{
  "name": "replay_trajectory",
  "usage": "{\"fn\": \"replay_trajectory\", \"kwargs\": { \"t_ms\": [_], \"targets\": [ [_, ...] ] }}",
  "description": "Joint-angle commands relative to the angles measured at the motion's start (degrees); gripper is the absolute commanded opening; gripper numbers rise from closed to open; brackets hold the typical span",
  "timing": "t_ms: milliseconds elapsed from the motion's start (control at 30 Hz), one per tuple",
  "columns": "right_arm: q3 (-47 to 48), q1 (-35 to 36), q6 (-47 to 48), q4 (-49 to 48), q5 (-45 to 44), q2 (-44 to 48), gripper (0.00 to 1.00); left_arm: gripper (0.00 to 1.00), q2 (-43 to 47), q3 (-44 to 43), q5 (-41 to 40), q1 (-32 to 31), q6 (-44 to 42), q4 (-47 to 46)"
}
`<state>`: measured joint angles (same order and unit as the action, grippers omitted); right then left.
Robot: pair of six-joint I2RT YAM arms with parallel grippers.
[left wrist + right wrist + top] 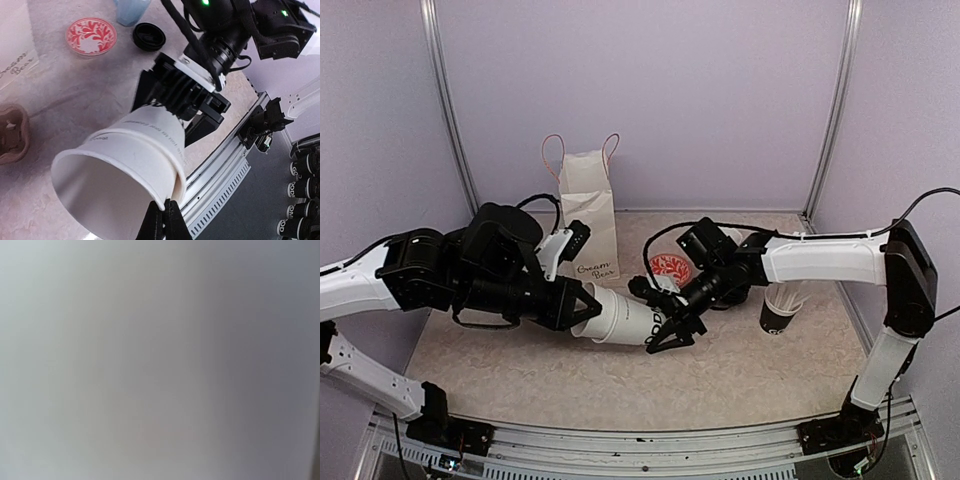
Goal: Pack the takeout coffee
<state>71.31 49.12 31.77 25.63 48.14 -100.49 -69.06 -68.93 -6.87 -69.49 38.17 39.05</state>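
On the left, my left gripper (584, 305) pinches tight on the rim of the small white paper takeaway cup (620, 318), holding it sideways in the air with its bottom inside a second white cup; on the right, my right gripper (657, 316) hugs the bottom of that second cup, maybe to take it

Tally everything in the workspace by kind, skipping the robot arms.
White paper cups, seemingly nested: 2
Black lid: 1
Paper bag: 1
Red patterned dish: 1
Blue mug: 1
Dark cup: 1
Brown cardboard tray: 1
Total: 8
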Motion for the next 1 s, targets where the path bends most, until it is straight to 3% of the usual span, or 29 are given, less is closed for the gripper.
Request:
{"fn": "replay_trajectory", "kwargs": {
  "t_ms": [0, 233, 433, 667, 967],
  "targets": [
    [-4.73, -0.25, 4.6, 4.07, -0.2, -0.24, 0.52, 0.0, 6.52, -6.92, -9.49, 1.27, 2.67, 10.33],
    [-5.58, -1.82, 3.48, 2.88, 3.36, -0.28, 0.53, 0.0, 5.52, -11.5, -14.0, 2.87, 7.94, 23.52],
    [-5.43, -2.1, 4.84, 4.27, 6.75, 0.58, 0.54, 0.0, 0.63, -11.06, -16.19, 11.18, 15.61, 39.05],
    [-4.1, -2.11, 5.89, 7.07, 10.79, 1.6, 0.54, 0.0, -0.32, -1.02, -12.25, 21.43, 15.64, 39.23],
    [-3.83, -2.1, 6.38, 7.56, 12.51, 1.74, 0.55, 0.0, -3.92, 5.9, -10.69, 32.12, 6.02, 34.54]
  ]
}}
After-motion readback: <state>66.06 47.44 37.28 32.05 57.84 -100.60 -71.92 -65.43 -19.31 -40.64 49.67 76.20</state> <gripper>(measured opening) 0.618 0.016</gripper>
